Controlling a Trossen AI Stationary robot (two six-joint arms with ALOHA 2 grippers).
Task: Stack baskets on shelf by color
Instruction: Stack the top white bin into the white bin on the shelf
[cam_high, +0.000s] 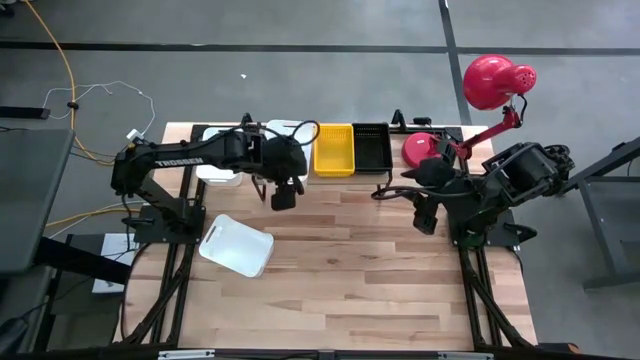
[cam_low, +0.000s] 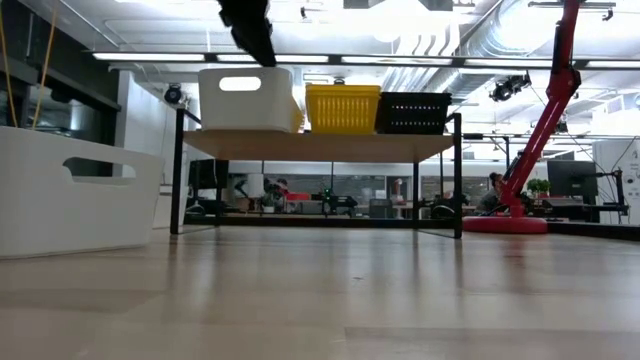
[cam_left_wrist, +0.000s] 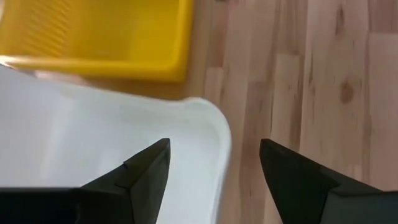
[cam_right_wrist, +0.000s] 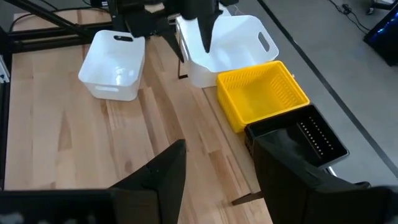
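Right now your left gripper (cam_high: 284, 196) hangs over the front edge of the shelf (cam_low: 320, 145), just above the near corner of the white basket (cam_high: 283, 135) that sits on the shelf's left end. Its fingers (cam_left_wrist: 146, 177) are spread apart with nothing between them; in the left wrist view the basket's rounded white rim lies partly under the gap, and bare tabletop fills the rest.

On the shelf you have three baskets in a row: the white one at the left, the yellow basket (cam_high: 334, 148) in the middle and the black basket (cam_high: 372, 146) at the right. From the low view they stand side by side on the wood plank, the yellow one just beside the white, the black one touching or nearly touching the yellow.

A second white basket (cam_high: 236, 245) lies on the table (cam_high: 360, 290) in front of the shelf, well apart from it, turned at a slant toward the left side. In the low view it fills the left foreground.

Your right gripper (cam_high: 427, 215) waits off the shelf's right front corner, above the table, with its fingers (cam_right_wrist: 158, 177) parted and empty. A red lamp (cam_high: 490, 85) stands by the shelf's right end, behind that arm.
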